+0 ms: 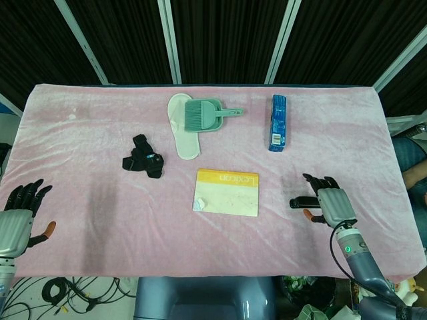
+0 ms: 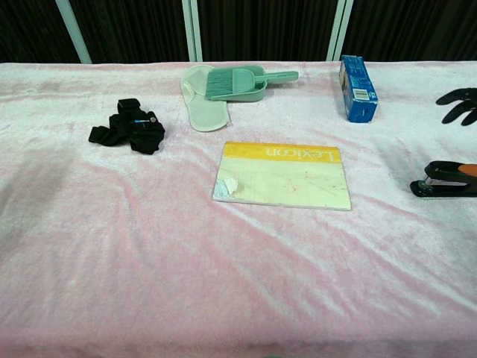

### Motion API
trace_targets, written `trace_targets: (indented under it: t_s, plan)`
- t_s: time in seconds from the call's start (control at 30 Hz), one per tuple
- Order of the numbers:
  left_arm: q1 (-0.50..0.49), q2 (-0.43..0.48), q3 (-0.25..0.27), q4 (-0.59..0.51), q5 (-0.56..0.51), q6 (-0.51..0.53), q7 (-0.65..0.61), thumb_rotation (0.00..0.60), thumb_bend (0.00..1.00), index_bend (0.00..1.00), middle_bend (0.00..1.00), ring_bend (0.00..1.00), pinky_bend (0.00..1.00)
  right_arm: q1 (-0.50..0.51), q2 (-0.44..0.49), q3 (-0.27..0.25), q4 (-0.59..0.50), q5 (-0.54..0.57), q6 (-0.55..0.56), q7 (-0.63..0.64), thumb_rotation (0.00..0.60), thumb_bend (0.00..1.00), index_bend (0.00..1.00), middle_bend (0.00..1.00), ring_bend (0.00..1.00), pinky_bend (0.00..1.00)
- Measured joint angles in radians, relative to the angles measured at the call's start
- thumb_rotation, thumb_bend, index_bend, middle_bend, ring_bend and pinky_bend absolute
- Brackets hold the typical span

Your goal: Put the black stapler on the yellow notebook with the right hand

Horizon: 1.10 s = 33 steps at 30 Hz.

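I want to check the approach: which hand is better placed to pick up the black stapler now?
The right hand: it is right at the black stapler, thumb on its near side. The left hand is at the table's near left edge, left of the yellow notebook.

Lab-like test bench: pink cloth-covered table (image 1: pixel 100 200), black curtain backdrop (image 1: pixel 227 40), floor cables (image 1: pixel 60 293).

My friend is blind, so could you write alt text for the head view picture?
The robot's right hand hovers over a black stapler on a pink cloth, right of a yellow notebook. Its left hand waits, fingers spread, at the near left edge.
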Motion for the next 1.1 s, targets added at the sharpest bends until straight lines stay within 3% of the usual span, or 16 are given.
trace_targets:
  t_s: [0.23,0.5,0.63,1.1]
  plan:
    - [0.000,0.000,-0.001,0.000,-0.003,-0.001,0.000,0.600,0.33,0.12,0.01,0.00,0.01,-0.013,-0.080,-0.013,0.156,-0.033,-0.022,0.095,0.600,0.20,0.23,0.26,0.29,0.11]
    - [0.000,-0.001,-0.002,0.001,-0.004,0.000,0.000,0.600,0.33,0.12,0.01,0.00,0.01,-0.017,-0.119,-0.012,0.239,-0.053,-0.044,0.160,0.600,0.21,0.30,0.32,0.33,0.15]
    - [0.000,-0.001,-0.003,0.001,-0.006,0.000,0.001,0.600,0.33,0.12,0.01,0.00,0.01,-0.018,-0.137,-0.011,0.272,-0.080,-0.046,0.191,0.600,0.24,0.35,0.39,0.37,0.18]
    - [0.000,-0.004,-0.005,-0.001,-0.012,0.001,0.013,0.600,0.33,0.12,0.01,0.00,0.01,-0.018,-0.151,-0.010,0.319,-0.120,-0.059,0.236,0.600,0.36,0.48,0.46,0.43,0.22]
